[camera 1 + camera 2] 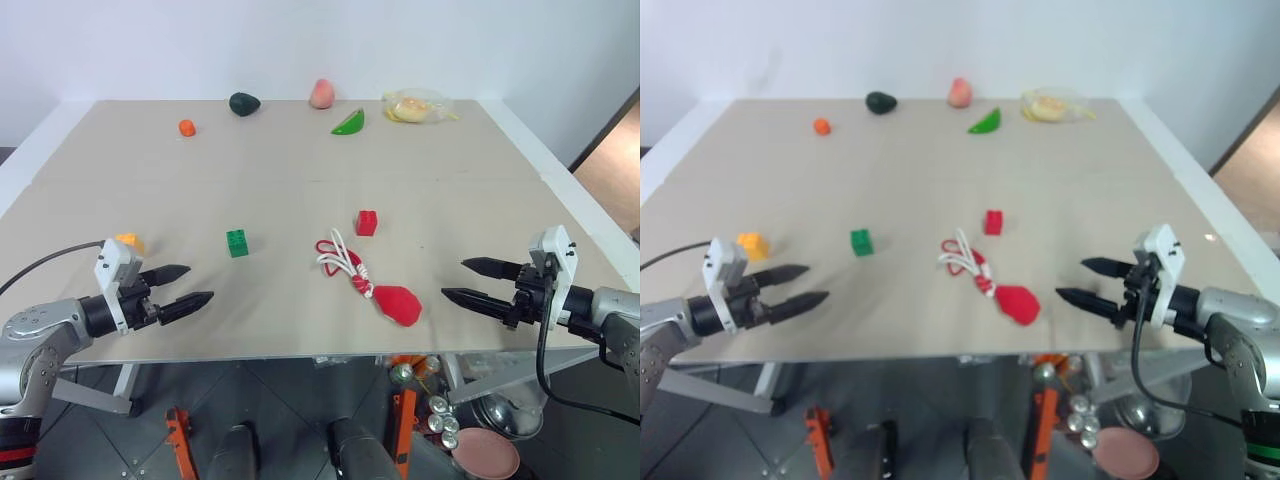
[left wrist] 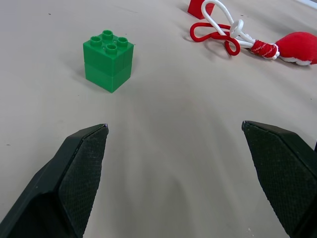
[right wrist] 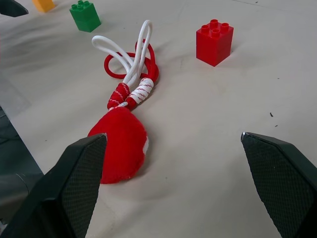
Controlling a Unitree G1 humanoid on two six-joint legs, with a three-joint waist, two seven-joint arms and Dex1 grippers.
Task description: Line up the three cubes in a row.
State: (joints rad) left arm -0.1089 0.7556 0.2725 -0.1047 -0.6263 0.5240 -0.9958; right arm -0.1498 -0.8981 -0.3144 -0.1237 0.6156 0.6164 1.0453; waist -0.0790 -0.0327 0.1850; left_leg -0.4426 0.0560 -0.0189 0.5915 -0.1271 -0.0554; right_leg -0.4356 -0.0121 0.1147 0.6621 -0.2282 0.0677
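Robot test lab, plain white wall, bare beige table, scattered toy props

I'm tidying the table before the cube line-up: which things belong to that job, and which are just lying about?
For the job:
red studded plastic cube
green studded plastic cube
yellow-orange studded plastic cube

Lying about:
red soft pouch with white cord
small rounded orange lump
dark green rounded fruit
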